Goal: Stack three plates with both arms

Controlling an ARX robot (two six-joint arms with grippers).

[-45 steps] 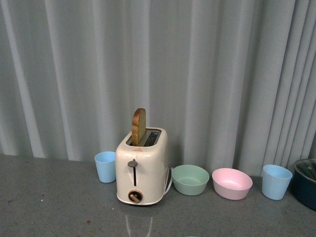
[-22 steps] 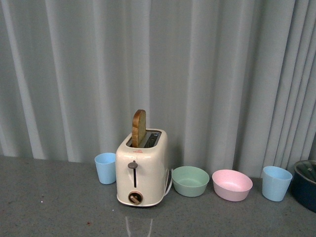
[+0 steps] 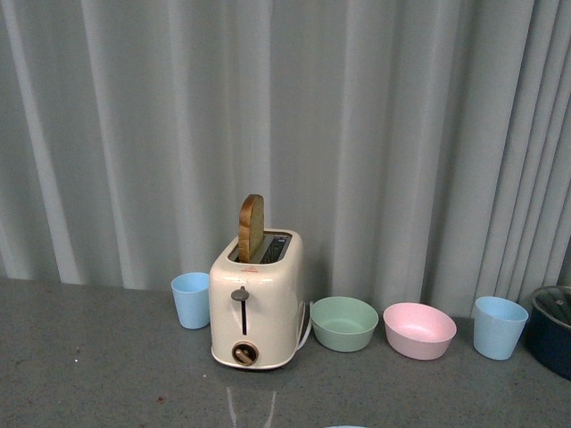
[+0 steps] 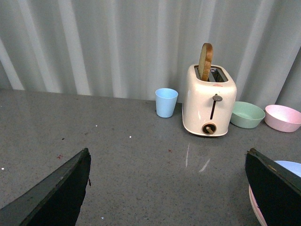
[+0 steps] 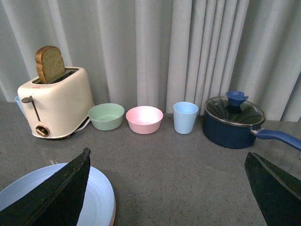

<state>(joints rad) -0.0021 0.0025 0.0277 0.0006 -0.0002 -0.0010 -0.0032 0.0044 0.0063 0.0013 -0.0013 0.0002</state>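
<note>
A light blue plate (image 5: 99, 195) lies on the grey counter on top of a pink plate, of which only the rim (image 5: 113, 213) shows. The stack also shows in the left wrist view, blue plate (image 4: 289, 166) over pink rim (image 4: 254, 207). A thin blue sliver (image 3: 344, 426) shows at the front view's bottom edge. The cream plate is hidden. My left gripper (image 4: 169, 188) is open and empty above bare counter, with the stack beside one finger (image 4: 275, 188). My right gripper (image 5: 169, 188) is open and empty, one finger (image 5: 56, 193) over the blue plate.
A cream toaster (image 3: 257, 303) with a bread slice (image 3: 251, 227) stands at the back by the curtain. Beside it are two light blue cups (image 3: 191, 300) (image 3: 500, 327), a green bowl (image 3: 343, 324) and a pink bowl (image 3: 419, 331). A dark blue lidded pot (image 5: 233, 121) stands at the right.
Nothing on the counter has moved in the front view. A thin pale blue sliver now shows at its bottom edge.
</note>
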